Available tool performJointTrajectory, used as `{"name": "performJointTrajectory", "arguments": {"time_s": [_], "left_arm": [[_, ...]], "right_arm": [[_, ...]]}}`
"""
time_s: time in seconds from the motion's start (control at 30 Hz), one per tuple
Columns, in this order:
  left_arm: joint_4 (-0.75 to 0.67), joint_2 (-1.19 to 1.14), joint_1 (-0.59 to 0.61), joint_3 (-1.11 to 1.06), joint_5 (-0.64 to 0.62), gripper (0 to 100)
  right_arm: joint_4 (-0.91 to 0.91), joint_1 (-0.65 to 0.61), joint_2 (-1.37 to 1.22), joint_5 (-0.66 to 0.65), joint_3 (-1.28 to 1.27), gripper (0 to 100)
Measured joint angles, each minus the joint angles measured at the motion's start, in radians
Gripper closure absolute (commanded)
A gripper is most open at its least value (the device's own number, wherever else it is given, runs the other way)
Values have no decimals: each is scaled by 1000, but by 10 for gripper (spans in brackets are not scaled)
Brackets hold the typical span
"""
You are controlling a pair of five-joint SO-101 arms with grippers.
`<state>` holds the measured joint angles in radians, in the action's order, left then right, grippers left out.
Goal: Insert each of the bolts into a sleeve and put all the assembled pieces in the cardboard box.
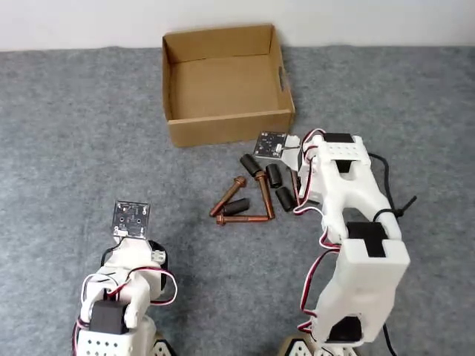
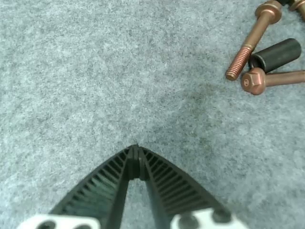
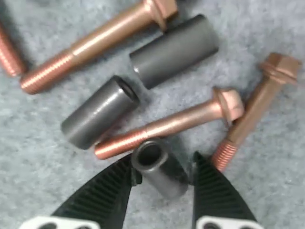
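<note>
Two fingers of my right gripper stand apart, one on each side of a sleeve. They sit close along its wall, but I cannot say they are pressing on it yet. The sleeve lies on the grey mat with its open bore turned up toward me.

I judge it to be dark metal: small, dense for its size, quite rigid, with a smooth round wall that will roll or squirt out of a skewed pinch. I would take it square across the middle of the barrel, ribbed pads flat on opposite sides, leaving the bore end free for a bolt.

My left gripper has its fingers pressed together with nothing between them, low over bare mat, well short of the pile.

Just beyond the sleeve a bolt lies crosswise, nearly touching it. Other sleeves and more bolts are scattered close around.

The bolts look like coppery metal, stiff, with a flanged hex head and a threaded tip. The plain shank just under the head is probably the surest hold, since threads give poor purchase.

Farthest off is the box, open-topped, with nothing in it.
</note>
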<state>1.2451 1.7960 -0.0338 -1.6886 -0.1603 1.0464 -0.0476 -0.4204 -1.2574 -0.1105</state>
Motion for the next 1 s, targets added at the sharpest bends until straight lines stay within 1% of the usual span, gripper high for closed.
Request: {"name": "performJointTrajectory", "arguments": {"time_s": [0.23, 0.37, 0.4, 0.5, 0.6, 0.73, 1.0], "left_arm": [[0, 0, 0, 0, 0, 994], [0, 0, 0, 0, 0, 994], [0, 0, 0, 0, 0, 994], [0, 0, 0, 0, 0, 994], [0, 0, 0, 0, 0, 994], [0, 0, 0, 0, 0, 994], [0, 0, 0, 0, 0, 994]], "right_arm": [[0, 2, -2, -3, 6, 902], [0, 2, -2, -3, 9, 996], [2, 2, -2, -2, 15, 984], [51, 3, -3, 38, 34, 990], [140, 2, -5, 100, 72, 989], [270, 3, 20, 222, 127, 989], [520, 3, 199, 502, 147, 989]]}}
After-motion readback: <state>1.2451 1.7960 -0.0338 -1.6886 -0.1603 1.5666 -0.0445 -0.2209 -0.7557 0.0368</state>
